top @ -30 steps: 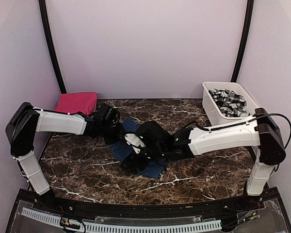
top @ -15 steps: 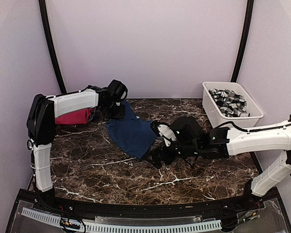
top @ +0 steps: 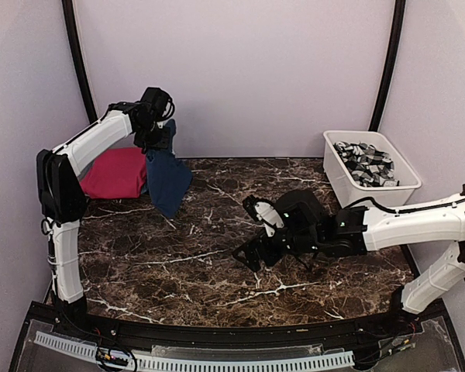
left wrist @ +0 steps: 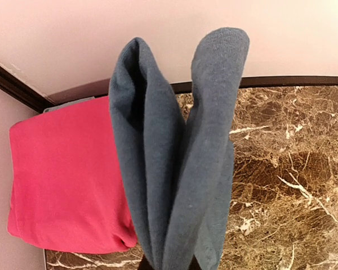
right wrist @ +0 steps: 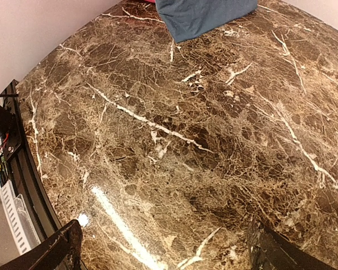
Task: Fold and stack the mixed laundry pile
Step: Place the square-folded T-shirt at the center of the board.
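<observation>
Navy garment raised at far left; right gripper empty at mid-table.
Top view: the left gripper (top: 156, 130) is clamped on the navy garment (top: 168, 180), which hangs beside the folded magenta garment (top: 112, 172) on the table (top: 178, 271); the right gripper (top: 250, 232) is spread wide and holds nothing. Left wrist view: the navy cloth hangs in folds, pinched at the frame's bottom edge. Right wrist view: the fingers (right wrist: 50, 253) stand wide apart above the marble.

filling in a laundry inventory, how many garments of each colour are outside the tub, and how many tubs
pink garment, folded on the table: 1
navy-blue garment, hanging from the left gripper: 1
white tub: 1, holding grey-and-white cloth too jumbled to count
total: 3
</observation>
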Controlling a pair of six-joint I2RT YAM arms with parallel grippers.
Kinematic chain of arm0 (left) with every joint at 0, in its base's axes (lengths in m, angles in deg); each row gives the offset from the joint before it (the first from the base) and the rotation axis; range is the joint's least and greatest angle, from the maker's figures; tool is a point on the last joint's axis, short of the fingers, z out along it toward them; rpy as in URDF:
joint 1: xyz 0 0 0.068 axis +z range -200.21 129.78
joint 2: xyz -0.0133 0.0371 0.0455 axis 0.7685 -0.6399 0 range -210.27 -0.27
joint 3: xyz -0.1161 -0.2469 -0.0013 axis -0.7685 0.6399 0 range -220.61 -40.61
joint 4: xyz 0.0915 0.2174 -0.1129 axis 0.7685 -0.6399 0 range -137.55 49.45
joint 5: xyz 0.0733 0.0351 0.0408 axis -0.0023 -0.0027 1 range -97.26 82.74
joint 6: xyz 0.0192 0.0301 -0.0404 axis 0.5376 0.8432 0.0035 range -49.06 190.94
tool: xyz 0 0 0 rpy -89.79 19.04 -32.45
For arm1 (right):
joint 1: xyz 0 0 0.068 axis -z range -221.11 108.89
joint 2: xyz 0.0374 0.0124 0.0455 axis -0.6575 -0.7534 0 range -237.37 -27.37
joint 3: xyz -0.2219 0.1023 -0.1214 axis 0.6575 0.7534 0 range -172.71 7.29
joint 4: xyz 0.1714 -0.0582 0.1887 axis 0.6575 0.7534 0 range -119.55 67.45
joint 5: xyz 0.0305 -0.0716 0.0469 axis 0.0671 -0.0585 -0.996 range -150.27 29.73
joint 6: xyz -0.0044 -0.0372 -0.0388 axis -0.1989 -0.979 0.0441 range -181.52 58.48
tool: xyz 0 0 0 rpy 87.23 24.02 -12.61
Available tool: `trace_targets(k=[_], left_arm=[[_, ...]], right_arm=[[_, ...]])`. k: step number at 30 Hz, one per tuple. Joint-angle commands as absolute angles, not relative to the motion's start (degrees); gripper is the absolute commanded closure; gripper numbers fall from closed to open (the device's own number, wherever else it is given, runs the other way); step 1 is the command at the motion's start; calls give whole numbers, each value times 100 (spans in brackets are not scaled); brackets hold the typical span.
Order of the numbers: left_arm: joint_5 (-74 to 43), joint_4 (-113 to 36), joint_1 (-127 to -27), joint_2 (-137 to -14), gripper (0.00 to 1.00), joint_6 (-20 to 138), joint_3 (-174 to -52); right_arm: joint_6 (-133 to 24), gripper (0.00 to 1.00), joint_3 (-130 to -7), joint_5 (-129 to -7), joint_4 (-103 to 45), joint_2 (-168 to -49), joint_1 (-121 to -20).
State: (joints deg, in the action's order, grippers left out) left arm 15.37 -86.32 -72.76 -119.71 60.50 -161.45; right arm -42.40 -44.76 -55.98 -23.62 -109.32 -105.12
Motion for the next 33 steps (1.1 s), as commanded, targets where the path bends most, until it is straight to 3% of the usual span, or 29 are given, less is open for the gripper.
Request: trace_targets(k=[1,20,33], left_arm=[[1661,-9037,-7089,-12055,100,6355,-16761],[1762,-9559,-6499,-12073,100,6720,-17942],[1647,-9032,-5604,-11977,100,6347,-17545]], right_arm=[[-4253,1,-4563,-5598,-2583,-10973,-10477],[-4282,1,-4593,-5581,-2534,-10991,-10473],[-4366,1,-4619,-5628,-2667,-11058,-10474]])
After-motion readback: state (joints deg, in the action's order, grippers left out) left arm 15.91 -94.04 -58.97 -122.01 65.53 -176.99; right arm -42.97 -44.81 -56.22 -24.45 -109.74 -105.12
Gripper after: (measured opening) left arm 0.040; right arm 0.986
